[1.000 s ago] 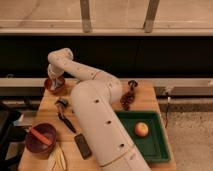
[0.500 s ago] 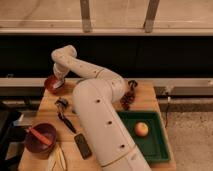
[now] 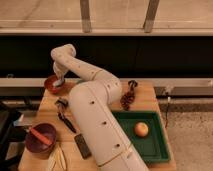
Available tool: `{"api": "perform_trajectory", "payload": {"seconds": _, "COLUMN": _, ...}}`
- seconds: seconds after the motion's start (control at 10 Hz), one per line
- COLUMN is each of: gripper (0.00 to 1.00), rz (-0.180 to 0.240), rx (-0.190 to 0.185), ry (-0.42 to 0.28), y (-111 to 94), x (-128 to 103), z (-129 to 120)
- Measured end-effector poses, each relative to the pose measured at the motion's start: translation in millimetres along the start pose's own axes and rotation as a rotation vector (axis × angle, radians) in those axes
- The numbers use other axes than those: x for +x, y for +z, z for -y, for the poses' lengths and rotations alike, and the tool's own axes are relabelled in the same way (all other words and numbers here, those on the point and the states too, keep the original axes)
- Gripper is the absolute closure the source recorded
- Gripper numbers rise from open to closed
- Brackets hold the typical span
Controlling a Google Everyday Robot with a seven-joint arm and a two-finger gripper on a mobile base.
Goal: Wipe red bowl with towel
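In the camera view much was hidden by the white arm [image 3: 95, 117], which rose from the bottom edge, covered the middle of the wooden table [image 3: 150, 92] and bent over toward 10 o'clock. There the gripper [image 3: 59, 80] reached down into the red bowl [image 3: 49, 86], which sat at the table's 10 o'clock corner. The fingers were drawn together on the towel [image 3: 59, 84], a pale patch against the bowl's inside. The grip itself was hard to make out, as wrist and cloth were nearly one colour. The bowl's far rim was covered by the gripper. At 7 o'clock stood a dark purple bowl [image 3: 34, 147] with an orange stick [image 3: 41, 136] in it, not clear enough to name. Beside it lay a black tool [image 3: 65, 121], a dark slab [image 3: 82, 146] partly under the arm, and a pale yellow thing [image 3: 57, 159] cut off by the bottom edge. At 4 o'clock a green tray [image 3: 156, 152] held a round orange fruit [image 3: 141, 129]. A dark red cluster [image 3: 127, 100] lay at 1 o'clock. Compared with a second earlier, the gripper had stayed down in the red bowl. Its wrist and the elbow above had shifted only slightly, and the bowl and everything else kept their places.
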Motion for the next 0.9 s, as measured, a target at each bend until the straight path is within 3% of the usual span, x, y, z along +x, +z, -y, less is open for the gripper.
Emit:
{"api": "perform_trajectory", "payload": {"seconds": 0.4, "gripper": 1.00, "rz": 0.064, "rx": -0.130, "ry": -0.032, "y": 16, "x": -33, "z": -50}}
{"api": "perform_trajectory", "payload": {"seconds": 0.9, "gripper": 1.00, "rz": 0.076, "rx": -0.166, "ry": -0.048, "y": 19, "x": -40, "z": -64}}
